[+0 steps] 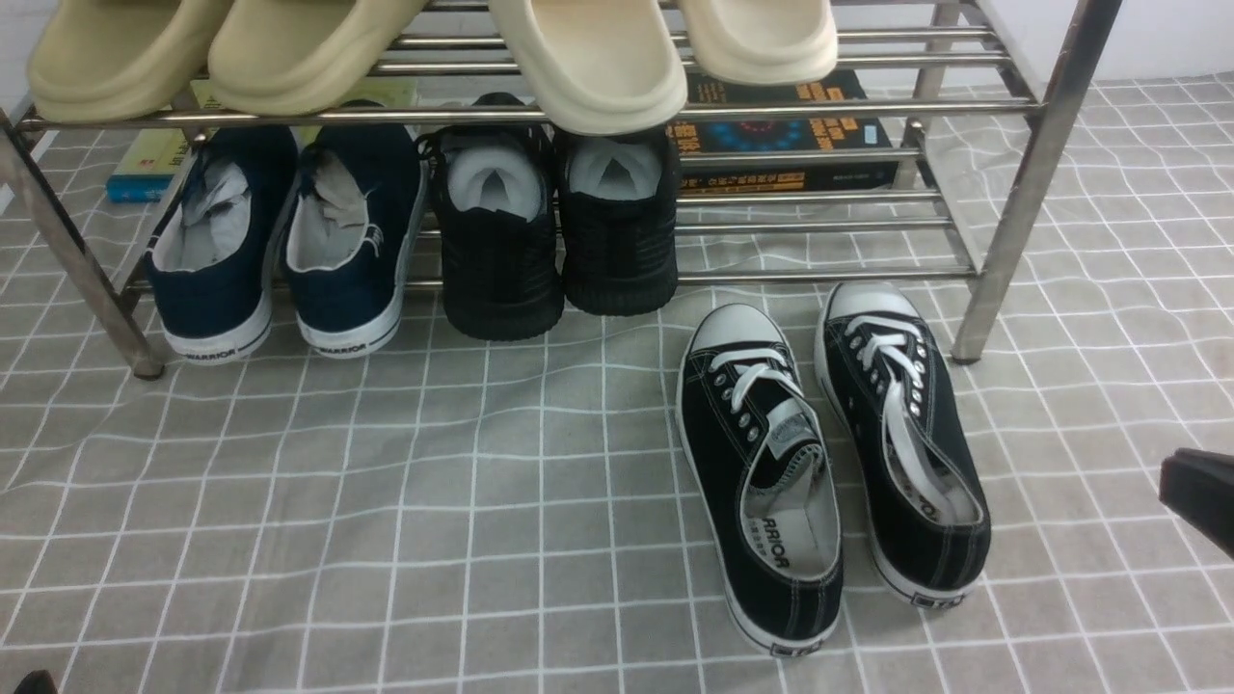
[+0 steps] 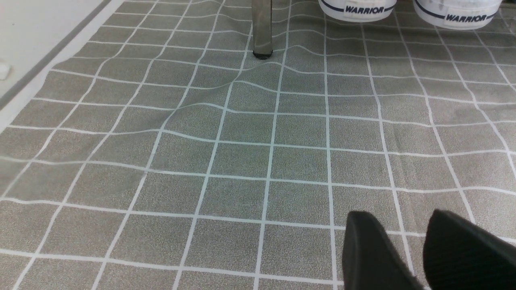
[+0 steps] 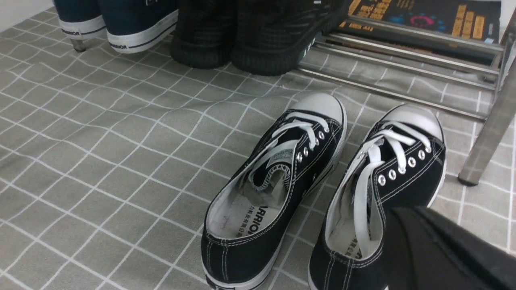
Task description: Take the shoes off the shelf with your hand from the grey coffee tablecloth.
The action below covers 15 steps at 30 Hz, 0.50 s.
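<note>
The shoes, black canvas with white laces and toe caps, stand side by side on the grey coffee tablecloth (image 1: 386, 501), toes toward the shelf (image 1: 1022, 193). One shoe (image 1: 757, 463) lies left of the other (image 1: 901, 434). They also show in the right wrist view as one shoe (image 3: 274, 189) and its mate (image 3: 403, 169). My right gripper (image 1: 1195, 492) hangs at the right edge, apart from the shoes. In its wrist view the right gripper (image 3: 407, 215) is shut and empty beside the right shoe's heel. My left gripper (image 2: 399, 217) is open over bare cloth.
On the lower tier stand navy sneakers (image 1: 280, 241) and black mesh sneakers (image 1: 559, 231), with books (image 1: 791, 135) behind. Beige slippers (image 1: 578, 58) sit on the top tier. The rack's slanted legs (image 1: 1003, 251) (image 2: 262, 28) rest on the cloth.
</note>
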Each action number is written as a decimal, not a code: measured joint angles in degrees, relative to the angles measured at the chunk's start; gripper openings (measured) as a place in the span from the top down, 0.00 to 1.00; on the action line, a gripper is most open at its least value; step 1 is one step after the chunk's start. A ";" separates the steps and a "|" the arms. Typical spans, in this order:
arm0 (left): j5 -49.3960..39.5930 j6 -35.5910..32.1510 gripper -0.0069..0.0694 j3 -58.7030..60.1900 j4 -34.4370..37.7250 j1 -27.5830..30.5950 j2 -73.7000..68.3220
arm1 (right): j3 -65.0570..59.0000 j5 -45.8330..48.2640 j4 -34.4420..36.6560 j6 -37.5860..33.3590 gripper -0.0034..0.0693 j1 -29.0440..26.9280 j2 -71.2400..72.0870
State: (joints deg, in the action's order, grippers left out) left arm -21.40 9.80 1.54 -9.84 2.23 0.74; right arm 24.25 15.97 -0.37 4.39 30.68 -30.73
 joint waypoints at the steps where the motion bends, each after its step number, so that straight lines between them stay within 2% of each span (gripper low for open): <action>1: 0.00 0.00 0.60 0.00 0.00 0.00 0.00 | 0.00 -0.14 -0.37 -0.05 0.97 0.00 0.00; 15: 0.00 0.00 0.60 0.00 0.00 0.00 0.00 | -0.51 -0.20 -0.54 -0.22 0.95 0.00 0.00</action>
State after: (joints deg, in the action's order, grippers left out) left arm -21.40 9.80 1.54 -9.84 2.23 0.74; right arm 23.74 15.76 -0.91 4.17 30.68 -30.73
